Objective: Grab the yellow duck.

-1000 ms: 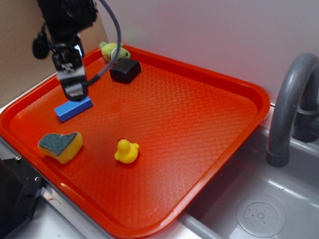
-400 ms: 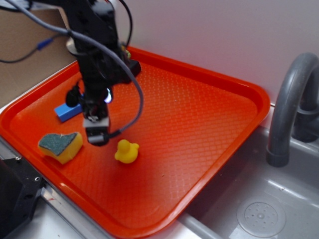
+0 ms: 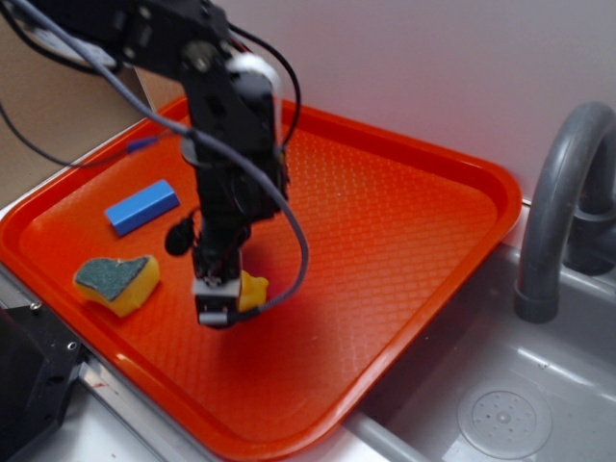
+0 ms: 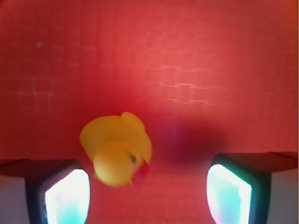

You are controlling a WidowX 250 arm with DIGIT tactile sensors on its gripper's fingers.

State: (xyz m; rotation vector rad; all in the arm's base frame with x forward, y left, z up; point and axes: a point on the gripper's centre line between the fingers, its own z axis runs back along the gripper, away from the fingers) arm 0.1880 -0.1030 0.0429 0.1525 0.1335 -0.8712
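Note:
The yellow duck (image 3: 254,291) sits on the red tray (image 3: 404,221), mostly hidden behind my gripper (image 3: 218,310) in the exterior view. In the wrist view the duck (image 4: 117,149) lies between the jaws, close to the left fingertip (image 4: 67,196) and far from the right one (image 4: 229,193). My gripper (image 4: 148,195) is open and hangs just above the tray, with nothing held.
A yellow sponge with a dark scouring top (image 3: 117,281) lies at the tray's front left. A blue block (image 3: 141,206) lies behind it. A grey sink (image 3: 500,404) and faucet (image 3: 558,192) stand to the right of the tray.
My gripper has moved right and forward from beside the blue block to over the duck, and has come down. The duck, sponge and block have not moved.

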